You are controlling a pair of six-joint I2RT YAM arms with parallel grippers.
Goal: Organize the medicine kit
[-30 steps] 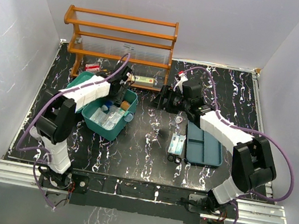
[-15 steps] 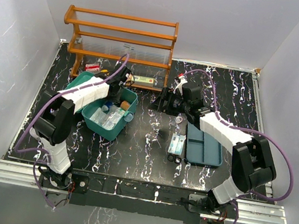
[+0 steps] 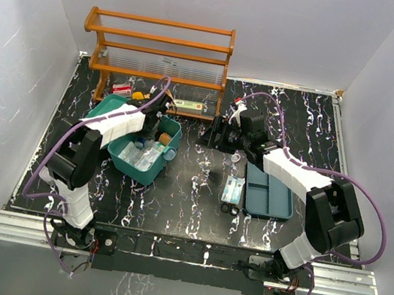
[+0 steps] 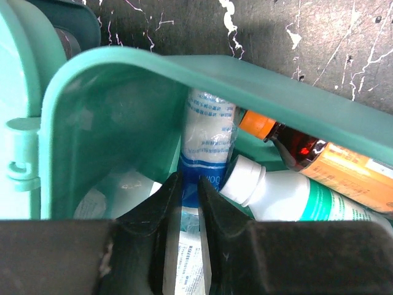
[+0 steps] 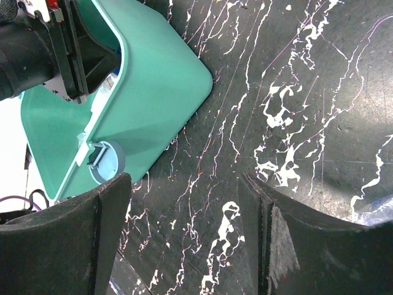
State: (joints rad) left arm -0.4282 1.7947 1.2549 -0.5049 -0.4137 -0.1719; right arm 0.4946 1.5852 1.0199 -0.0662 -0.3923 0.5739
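Near right on the counter, the tray lies outside the box beside a loose packet, so sorting looks unfinished; left, the open box holds bottles; the left hand, pinched on a blue-white tube, has dipped deeper; the right hand, open and empty, has stayed in place.

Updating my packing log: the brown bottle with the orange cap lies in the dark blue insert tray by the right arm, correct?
No. The left wrist view shows the brown bottle with the orange cap lying in the teal-green plastic box, beside a white plastic bottle.
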